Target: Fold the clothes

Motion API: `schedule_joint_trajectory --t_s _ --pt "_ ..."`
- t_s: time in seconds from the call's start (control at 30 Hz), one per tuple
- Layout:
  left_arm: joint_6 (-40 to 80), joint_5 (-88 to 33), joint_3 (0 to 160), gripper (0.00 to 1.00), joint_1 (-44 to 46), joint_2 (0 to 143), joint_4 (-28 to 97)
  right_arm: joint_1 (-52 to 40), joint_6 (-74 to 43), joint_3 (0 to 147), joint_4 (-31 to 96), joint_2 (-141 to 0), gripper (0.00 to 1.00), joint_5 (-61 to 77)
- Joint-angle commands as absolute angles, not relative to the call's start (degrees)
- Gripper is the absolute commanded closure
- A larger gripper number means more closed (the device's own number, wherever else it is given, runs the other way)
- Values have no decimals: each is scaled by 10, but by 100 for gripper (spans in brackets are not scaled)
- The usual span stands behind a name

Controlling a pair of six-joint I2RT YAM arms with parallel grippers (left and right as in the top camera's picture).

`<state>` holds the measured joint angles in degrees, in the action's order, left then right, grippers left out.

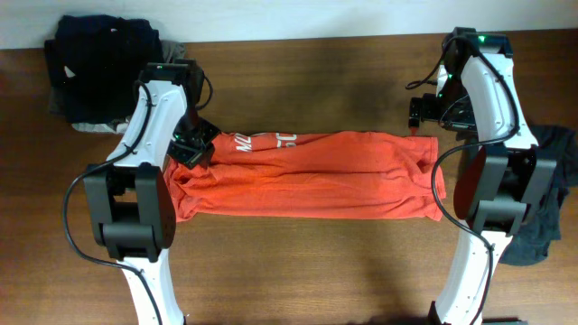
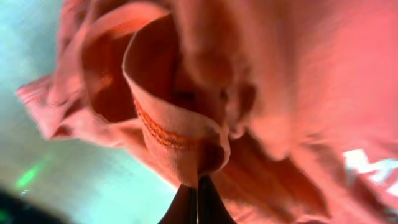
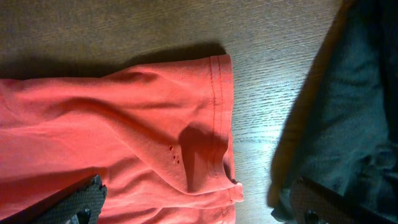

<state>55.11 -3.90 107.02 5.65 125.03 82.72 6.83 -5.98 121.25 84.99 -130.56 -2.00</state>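
Fingertips of left gripper [image 2: 191,202] pinched together on orange shirt [image 2: 261,93] ribbing.
Right wrist: right gripper [image 3: 199,208] fingers wide apart, hem corner between them, lower centre. Overhead: shirt's long axis runs left-right mid-frame, one gripper at each end.

I see my left arm [image 1: 149,117] rising from its base, bending at the elbow and turning its wrist downward, so the left tool [image 1: 192,144] sits low and angled inward. On the wrist camera its fingers [image 2: 183,206] are pressed together with no gap, pinching a hem of the orange shirt [image 2: 298,93]. My right arm [image 1: 492,99] mirrors that pose, wrist turned inward, with the right tool [image 1: 419,111] raised. Its pads [image 3: 81,202] show at opposite lower corners of the wrist view, spread wide and gripping nothing.
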Motion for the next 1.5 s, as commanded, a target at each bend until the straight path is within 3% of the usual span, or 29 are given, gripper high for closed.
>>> schedule_joint_trajectory --t_s 0.0,0.37,0.43,0.5,0.6,0.63,1.23,1.47 --pt "552 -3 1065 99 56 1249 864 71 -60 1209 850 -1312 1 -17" --pt "552 113 1065 99 48 1249 939 71 -60 1209 851 -1312 1 -17" --pt "552 132 1065 93 48 1249 948 71 -60 1209 851 -1312 1 -17" --pt "552 147 1065 80 48 1249 955 71 -60 1209 851 -1312 1 -17" --pt "547 148 1065 7 48 1249 966 71 -60 1209 850 -1312 1 -17" --pt "535 148 1065 1 49 1249 965 71 -60 1209 850 -1312 1 -17" --pt "434 210 1130 1 81 1191 932 71 -63 1209 849 -1312 1 -17" --pt "334 111 1126 1 109 1164 864 71 -64 1209 846 -1312 1 -11"
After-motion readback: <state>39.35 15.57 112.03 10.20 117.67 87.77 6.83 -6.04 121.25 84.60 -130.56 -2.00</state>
